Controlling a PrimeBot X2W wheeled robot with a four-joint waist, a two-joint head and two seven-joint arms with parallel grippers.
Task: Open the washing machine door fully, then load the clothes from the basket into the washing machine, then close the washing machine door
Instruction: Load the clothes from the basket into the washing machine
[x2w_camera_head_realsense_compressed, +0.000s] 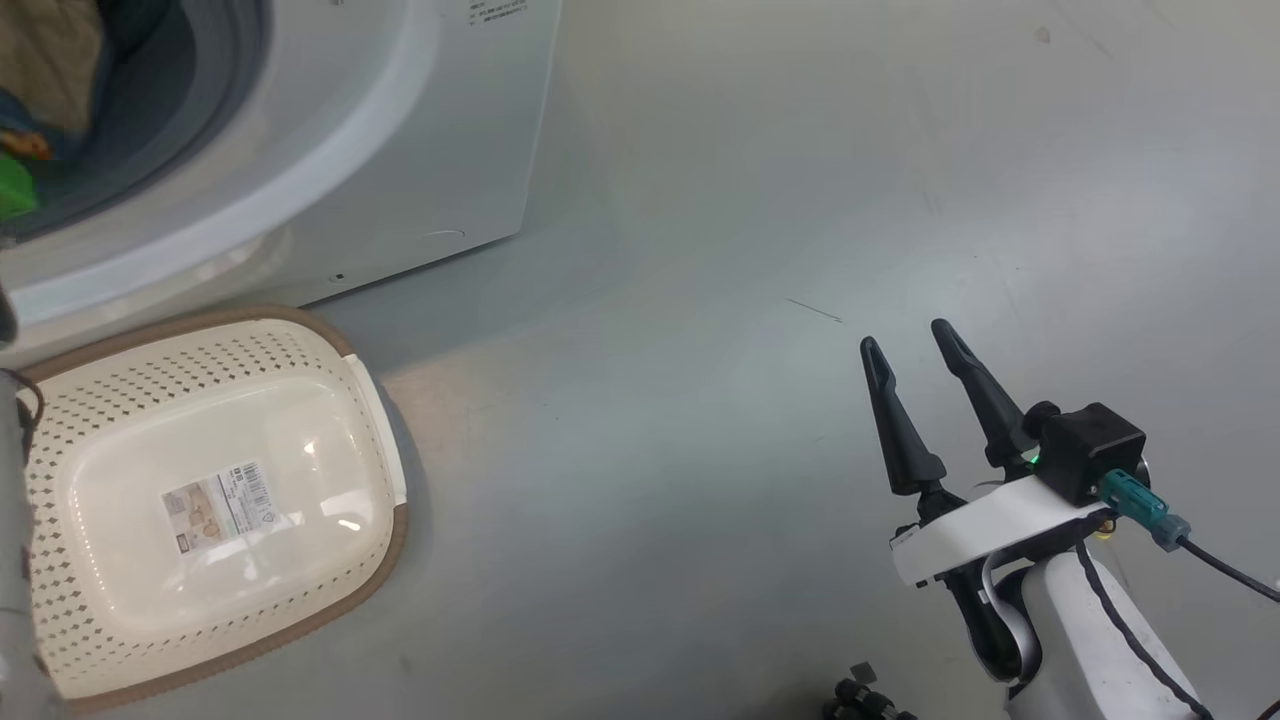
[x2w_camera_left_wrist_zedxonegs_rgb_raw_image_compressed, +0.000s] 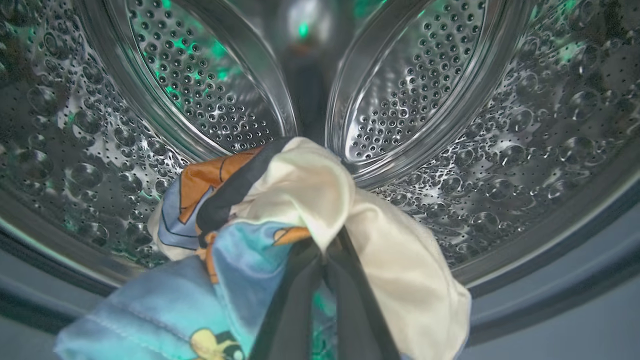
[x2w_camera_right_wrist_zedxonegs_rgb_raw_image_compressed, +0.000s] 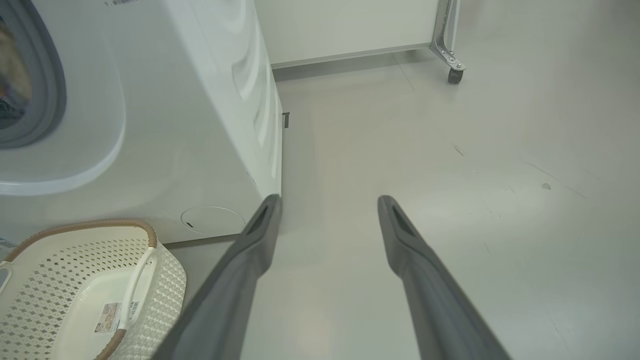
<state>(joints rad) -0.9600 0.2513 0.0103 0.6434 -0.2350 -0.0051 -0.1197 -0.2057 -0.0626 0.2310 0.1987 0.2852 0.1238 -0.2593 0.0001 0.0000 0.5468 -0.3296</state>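
Floor (x2w_camera_head_realsense_compressed: 750, 200), pale grey and smooth, takes most of the head view. At 10 o'clock of that view we see the washing machine (x2w_camera_head_realsense_compressed: 400, 150), white, with its grey gasket (x2w_camera_head_realsense_compressed: 200, 100) around the round opening. In the left wrist view we look into its steel drum (x2w_camera_left_wrist_zedxonegs_rgb_raw_image_compressed: 425, 75), which has many small holes and shines with green reflections.

The basket (x2w_camera_head_realsense_compressed: 330, 590) stands on the floor at 8 o'clock of the head view, just beside the front of the washing machine. It is cream-white with a brown rim, and its floor shows bare to us.

The clothes (x2w_camera_left_wrist_zedxonegs_rgb_raw_image_compressed: 300, 185) are inside the mouth of the drum, at 6 o'clock of the left wrist view: light blue fabric with orange figures, and a cream-white part on the right. The left tool (x2w_camera_left_wrist_zedxonegs_rgb_raw_image_compressed: 325, 260) holds them, its two dark fingers pressed together on the fabric.

The right tool (x2w_camera_head_realsense_compressed: 905, 335) is at 4 o'clock of the head view, above the floor and well apart from the basket. Its fingers stand wide and hold nothing; they point to about 11 o'clock.

On the floor of the basket lies a label sticker (x2w_camera_head_realsense_compressed: 218, 505).
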